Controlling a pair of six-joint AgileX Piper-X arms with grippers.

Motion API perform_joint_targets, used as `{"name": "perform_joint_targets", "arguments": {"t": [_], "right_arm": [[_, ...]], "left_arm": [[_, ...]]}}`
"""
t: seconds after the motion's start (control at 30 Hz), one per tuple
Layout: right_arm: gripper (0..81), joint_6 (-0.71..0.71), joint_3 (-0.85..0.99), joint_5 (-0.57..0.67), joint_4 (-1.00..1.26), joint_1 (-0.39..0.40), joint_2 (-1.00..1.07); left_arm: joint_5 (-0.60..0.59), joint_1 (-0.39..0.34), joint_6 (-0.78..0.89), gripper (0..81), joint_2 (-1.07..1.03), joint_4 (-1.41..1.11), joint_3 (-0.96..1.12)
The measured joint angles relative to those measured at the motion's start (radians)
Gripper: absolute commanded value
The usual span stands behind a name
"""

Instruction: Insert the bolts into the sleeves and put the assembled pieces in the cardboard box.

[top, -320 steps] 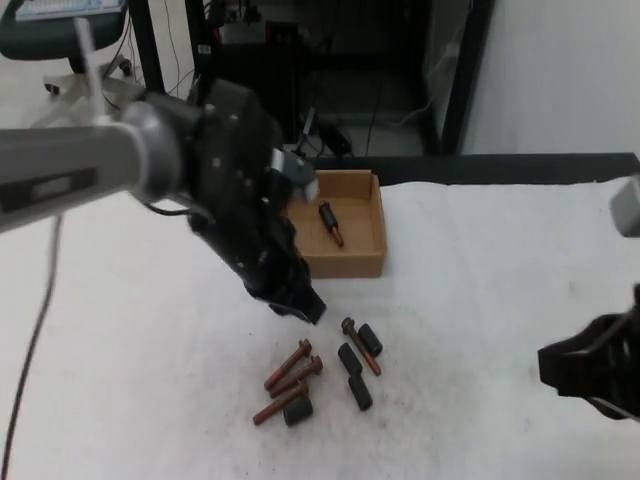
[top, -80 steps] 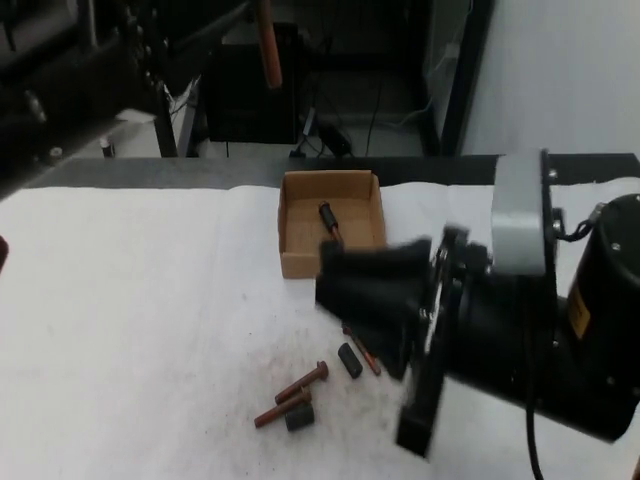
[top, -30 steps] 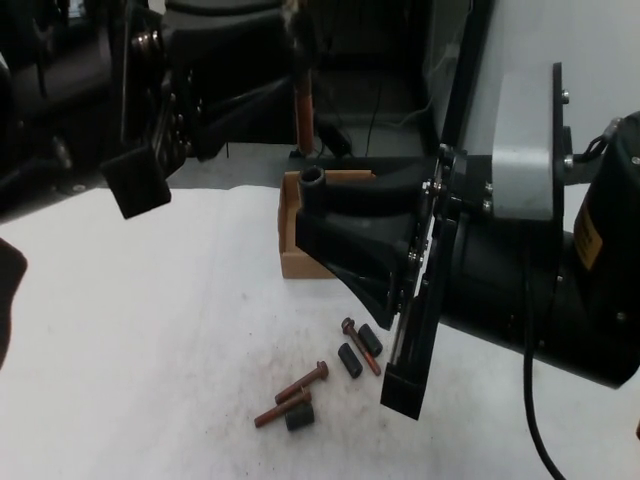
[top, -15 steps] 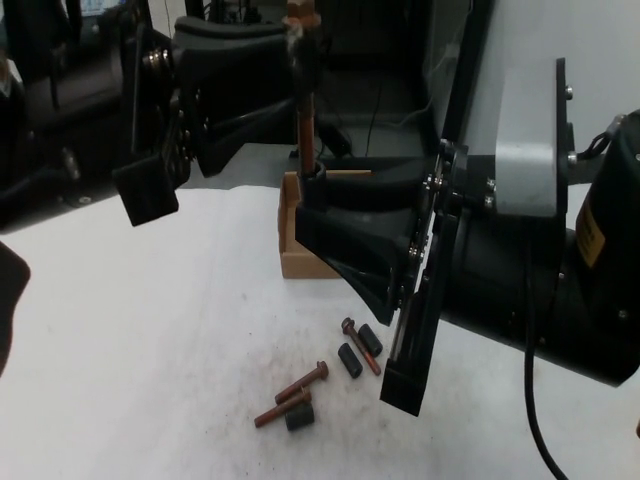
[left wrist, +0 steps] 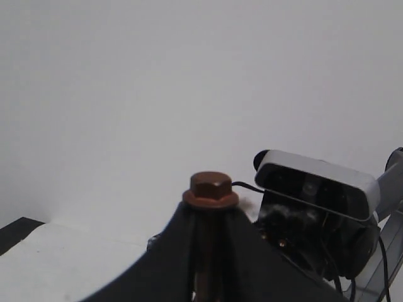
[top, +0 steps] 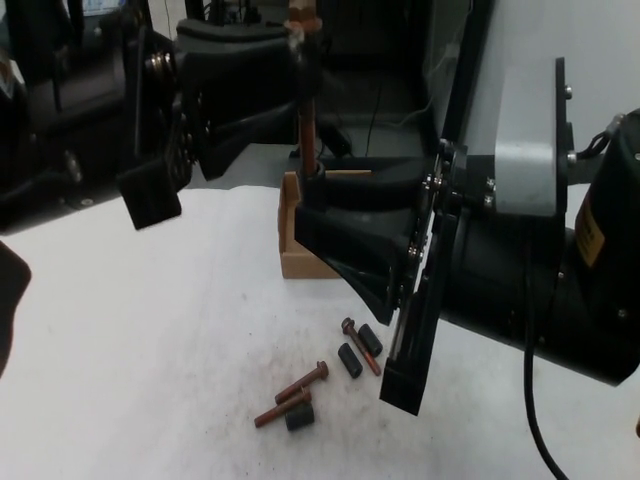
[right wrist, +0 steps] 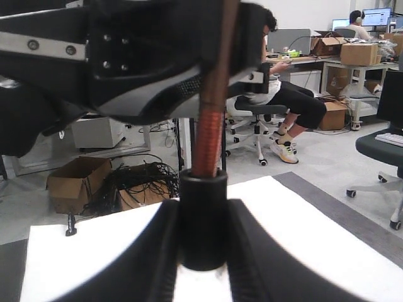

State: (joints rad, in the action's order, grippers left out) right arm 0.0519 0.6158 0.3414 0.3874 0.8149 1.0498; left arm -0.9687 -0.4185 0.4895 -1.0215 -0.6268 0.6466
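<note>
My left gripper (top: pixel 303 50) is shut on a copper bolt (top: pixel 306 110) held upright, head up, high above the bench. Its hex head (left wrist: pixel 210 188) sticks out above the two fingers. Just below, my right gripper (top: pixel 315 195) is shut on a black sleeve (top: pixel 312 178), also upright. The bolt's threaded shaft (right wrist: pixel 208 135) enters the top opening of the sleeve (right wrist: pixel 203 220). The cardboard box (top: pixel 292 258) stands behind them, mostly hidden by my right arm.
On the white cloth in front lie two loose bolts (top: pixel 303 383) side by side with a sleeve (top: pixel 298 416) at their end. A third bolt (top: pixel 361 347) lies between two more sleeves (top: pixel 349 359). My bulky right arm (top: pixel 520 260) covers the bench's right side.
Over the last second the left arm shifted the bolt a little to the right and its tip went into the sleeve's mouth. The right arm stayed put.
</note>
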Motion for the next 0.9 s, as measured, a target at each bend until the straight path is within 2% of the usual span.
{"name": "perform_joint_targets", "arguments": {"t": [0.27, 0.33, 0.43, 0.6, 0.67, 0.9], "right_arm": [[0.8, 0.004, 0.038, -0.004, -0.032, 0.0, 0.006], [0.8, 0.007, 0.042, -0.004, -0.032, 0.0, 0.006], [0.8, 0.007, 0.045, -0.004, -0.033, 0.0, 0.006], [0.8, 0.007, 0.045, -0.002, -0.021, 0.0, 0.006], [0.8, 0.007, 0.047, -0.002, -0.018, 0.0, 0.006], [0.8, 0.004, 0.048, -0.002, -0.011, 0.0, 0.003]], "left_arm": [[-0.005, -0.002, -0.068, 0.0, 0.0, 0.061, 0.0], [-0.005, -0.002, -0.077, 2.1, 0.0, 0.066, 0.0], [-0.005, -0.002, -0.084, 12.0, 0.0, 0.069, 0.0], [-0.014, -0.002, -0.086, 41.1, 0.0, 0.083, 0.0], [-0.014, -0.002, -0.086, 50.4, 0.0, 0.09, 0.0], [-0.014, 0.0, -0.086, 52.1, 0.0, 0.096, -0.002]]}}
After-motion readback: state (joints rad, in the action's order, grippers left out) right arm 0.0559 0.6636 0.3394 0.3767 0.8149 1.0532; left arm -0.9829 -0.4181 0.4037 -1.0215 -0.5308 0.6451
